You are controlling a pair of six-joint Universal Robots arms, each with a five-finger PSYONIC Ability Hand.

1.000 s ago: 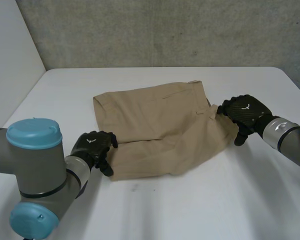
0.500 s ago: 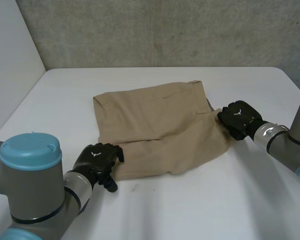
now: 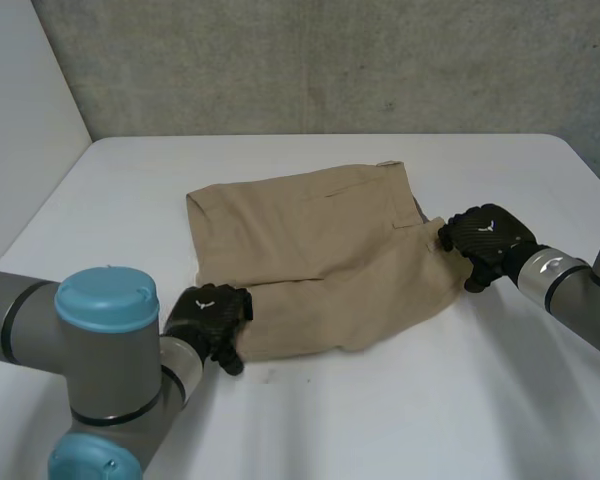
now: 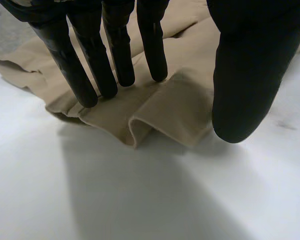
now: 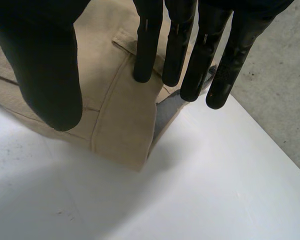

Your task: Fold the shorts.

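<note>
Tan shorts [image 3: 320,250] lie spread out in the middle of the white table [image 3: 410,400]. My left hand [image 3: 208,315] is at their near left corner, fingers resting on the hem. In the left wrist view its straight fingers [image 4: 90,65] touch a raised fold of the shorts [image 4: 175,105], and the thumb [image 4: 250,75] stands apart. My right hand [image 3: 485,238] is at the waistband corner on the right edge. In the right wrist view its fingers [image 5: 190,55] and thumb [image 5: 45,65] hang spread over that corner of the shorts [image 5: 115,100] without pinching it.
A grey concrete wall [image 3: 330,60] runs behind the table's far edge, and a white panel [image 3: 20,120] stands at the left. Bare table lies in front of the shorts and to both sides.
My left hand has slid in along the near left corner as its arm swung round. My right hand curled partway at the waistband corner.
</note>
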